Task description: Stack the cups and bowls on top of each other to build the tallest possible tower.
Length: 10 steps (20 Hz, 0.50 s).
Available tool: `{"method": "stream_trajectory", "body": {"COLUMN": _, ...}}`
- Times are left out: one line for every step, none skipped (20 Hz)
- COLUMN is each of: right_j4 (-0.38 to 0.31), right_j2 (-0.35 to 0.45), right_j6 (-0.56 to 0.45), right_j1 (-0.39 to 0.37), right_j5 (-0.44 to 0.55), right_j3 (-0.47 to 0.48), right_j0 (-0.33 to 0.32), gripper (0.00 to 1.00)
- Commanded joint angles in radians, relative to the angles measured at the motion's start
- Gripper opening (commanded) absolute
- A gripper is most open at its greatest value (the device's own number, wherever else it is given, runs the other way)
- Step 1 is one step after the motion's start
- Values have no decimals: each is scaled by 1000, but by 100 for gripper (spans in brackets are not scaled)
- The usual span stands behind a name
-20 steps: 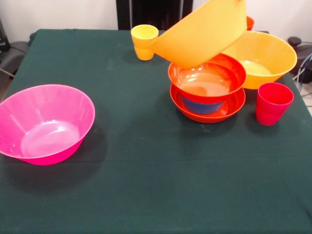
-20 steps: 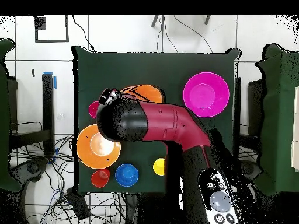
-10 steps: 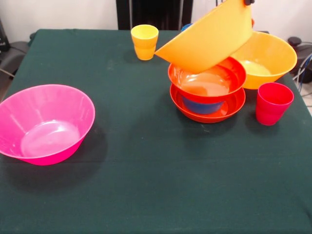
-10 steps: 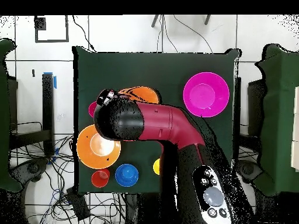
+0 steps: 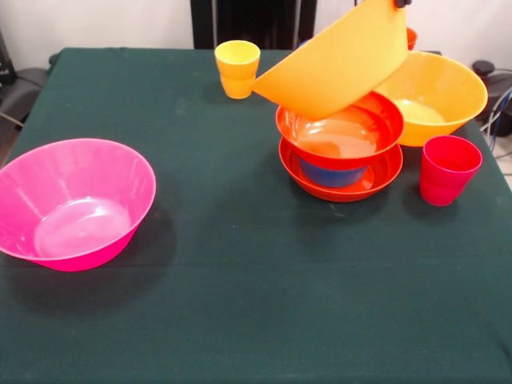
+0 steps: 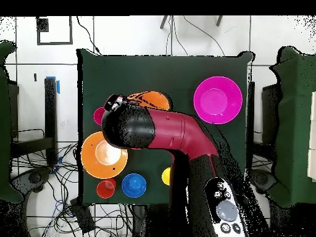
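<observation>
Above the stacked bowls at the desk's far right in the front view, a large orange-yellow bowl is seen tilted steeply, its upper rim held at the top edge by the gripper; only a dark tip of the gripper is shown, and whether its fingers clamp the rim cannot be told. The lower edge of the tilted bowl lies just over the upper red-orange bowl, and contact cannot be judged. That bowl rests on a small blue bowl, which sits inside the lower red-orange bowl.

Just behind and right of this pile, a second orange-yellow bowl stands upright and empty. A red-pink cup is placed just beside the pile on the right, and a yellow cup stands behind the tilted bowl's low edge. An orange cup is partly hidden behind the tilted bowl. A large pink bowl, empty, stands well apart at the left on the green desk.

From overhead, the pile is largely covered by the red and black arm; a second blue bowl, unseen from the front, is shown near the robot's base.
</observation>
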State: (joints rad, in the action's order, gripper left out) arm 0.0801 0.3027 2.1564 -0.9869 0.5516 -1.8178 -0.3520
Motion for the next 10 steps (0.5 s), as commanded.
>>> {"method": "stream_trajectory", "body": {"right_j4": 21, "right_j2": -34, "right_j6": 154, "right_j1": 16, "right_j5": -33, "right_j3": 42, "right_j0": 33, "gripper": 0}}
{"method": "stream_trajectory", "body": {"right_j4": 23, "right_j2": -34, "right_j6": 152, "right_j1": 16, "right_j5": -33, "right_j3": 42, "right_j0": 32, "gripper": 0}}
{"method": "stream_trajectory", "body": {"right_j4": 25, "right_j2": -33, "right_j6": 150, "right_j1": 17, "right_j5": -34, "right_j3": 41, "right_j0": 31, "gripper": 0}}
{"method": "stream_trajectory", "body": {"right_j4": 24, "right_j2": -37, "right_j6": 150, "right_j1": 17, "right_j5": -36, "right_j3": 41, "right_j0": 33, "gripper": 0}}
{"method": "stream_trajectory", "body": {"right_j4": 20, "right_j2": -42, "right_j6": 150, "right_j1": 19, "right_j5": -36, "right_j3": 44, "right_j0": 36, "gripper": 0}}
{"method": "stream_trajectory", "body": {"right_j4": 18, "right_j2": -46, "right_j6": 152, "right_j1": 20, "right_j5": -33, "right_j3": 48, "right_j0": 39, "gripper": 0}}
{"method": "stream_trajectory", "body": {"right_j4": 17, "right_j2": -50, "right_j6": 152, "right_j1": 22, "right_j5": -32, "right_j3": 50, "right_j0": 41, "gripper": 0}}
{"method": "stream_trajectory", "body": {"right_j4": 17, "right_j2": -52, "right_j6": 154, "right_j1": 23, "right_j5": -30, "right_j3": 51, "right_j0": 43, "gripper": 0}}
{"method": "stream_trajectory", "body": {"right_j4": 17, "right_j2": -57, "right_j6": 156, "right_j1": 23, "right_j5": -28, "right_j3": 52, "right_j0": 47, "gripper": 0}}
{"method": "stream_trajectory", "body": {"right_j4": 16, "right_j2": -64, "right_j6": 159, "right_j1": 24, "right_j5": -24, "right_j3": 53, "right_j0": 51, "gripper": 0}}
